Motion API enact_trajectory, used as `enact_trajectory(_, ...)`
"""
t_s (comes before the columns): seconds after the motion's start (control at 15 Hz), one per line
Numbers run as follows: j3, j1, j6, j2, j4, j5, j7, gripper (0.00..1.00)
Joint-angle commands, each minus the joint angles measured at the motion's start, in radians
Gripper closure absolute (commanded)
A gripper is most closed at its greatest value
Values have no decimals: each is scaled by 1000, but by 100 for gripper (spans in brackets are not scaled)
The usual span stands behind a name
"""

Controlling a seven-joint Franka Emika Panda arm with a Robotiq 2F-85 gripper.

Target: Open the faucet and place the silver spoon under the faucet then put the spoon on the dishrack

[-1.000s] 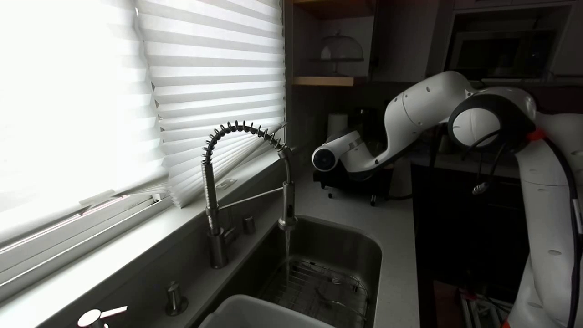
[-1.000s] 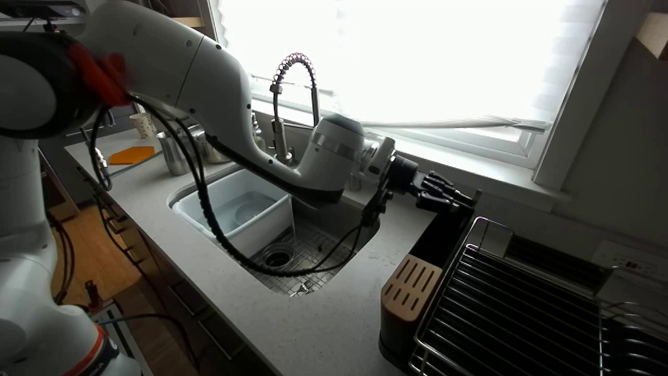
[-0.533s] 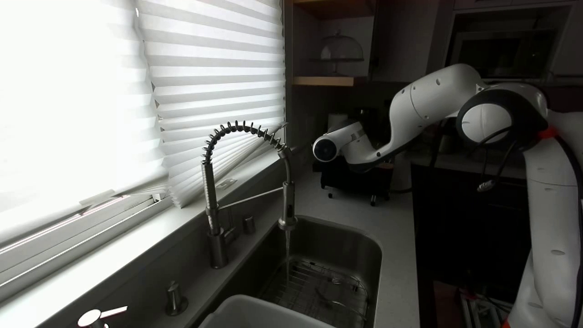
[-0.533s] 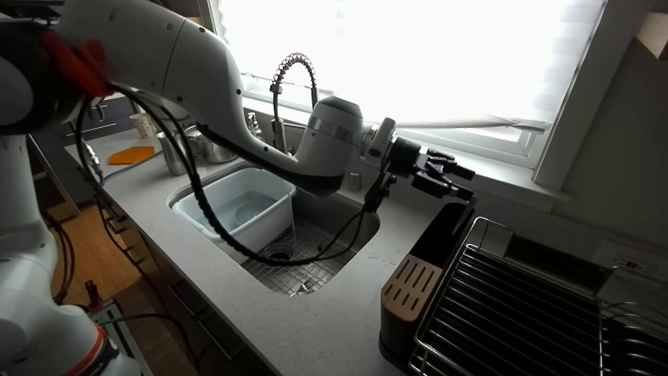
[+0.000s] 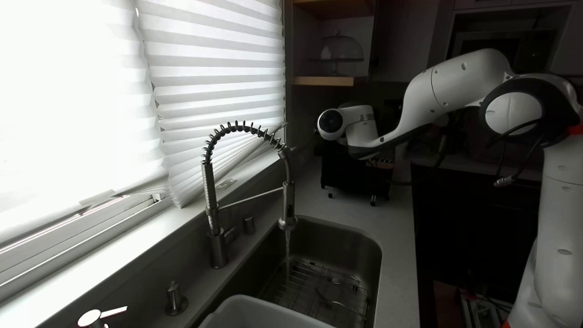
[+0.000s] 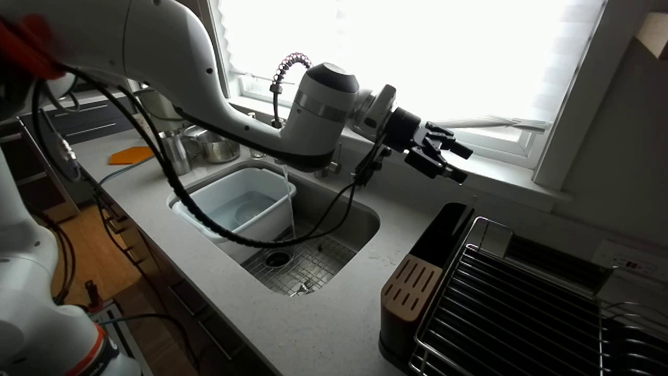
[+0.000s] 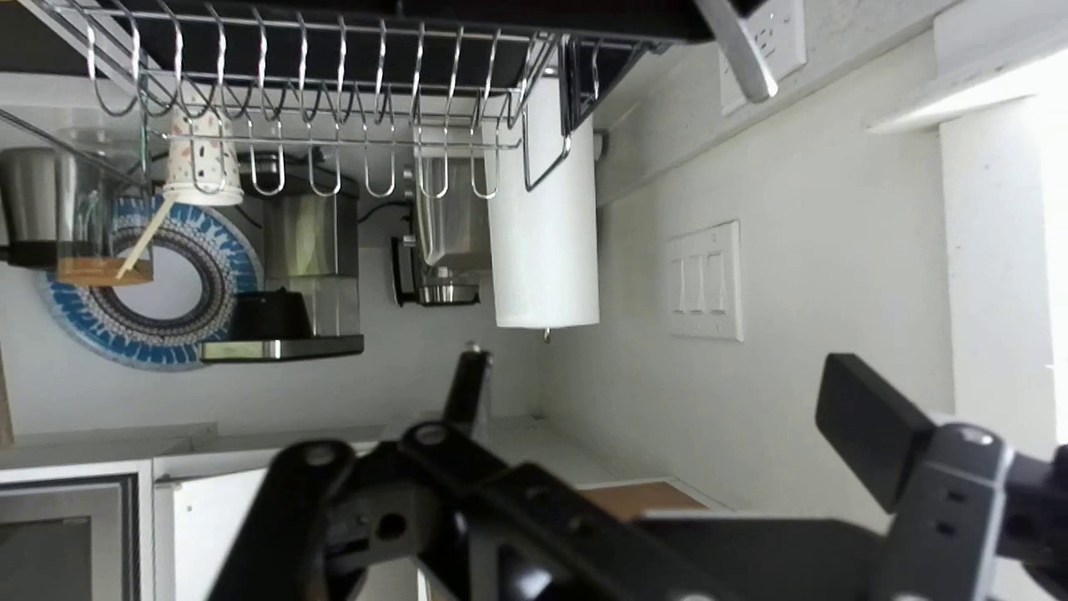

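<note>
Empty and wide, the black 2-fingered tool stands clear of what is probably the silver metal spoon, handle tilted; lifting straight upward best avoids knocking it.

- Speckled countertop is cut out for a recessed steel sink.
- Chrome faucet is mounted along 1 long side of the sink; 1 metal fitting and 1 short metal cap are set either side of its base.
- Wire dishrack is placed past 1 end of the sink.
- Black slotted-top holder is set just beside the dishrack; contact with the countertop can't be made out.
- Steel pitcher, steel pot and orange mat are placed near the sink's opposite end.
</note>
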Motion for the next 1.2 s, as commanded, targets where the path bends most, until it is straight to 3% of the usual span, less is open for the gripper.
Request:
enact_trajectory(0.0,14,-19,9,-64,-50,277,-223,0)
enact_trajectory(0.33,13,3,-65,-85,-32,683,-610,0)
enact_trajectory(0.47,3,21,-127,-87,-15,798,-728,0)
enact_trajectory(0.67,-4,37,-218,-89,12,880,-833,0)
enact_trajectory(1.13,-2,59,-329,-100,36,958,-985,0)
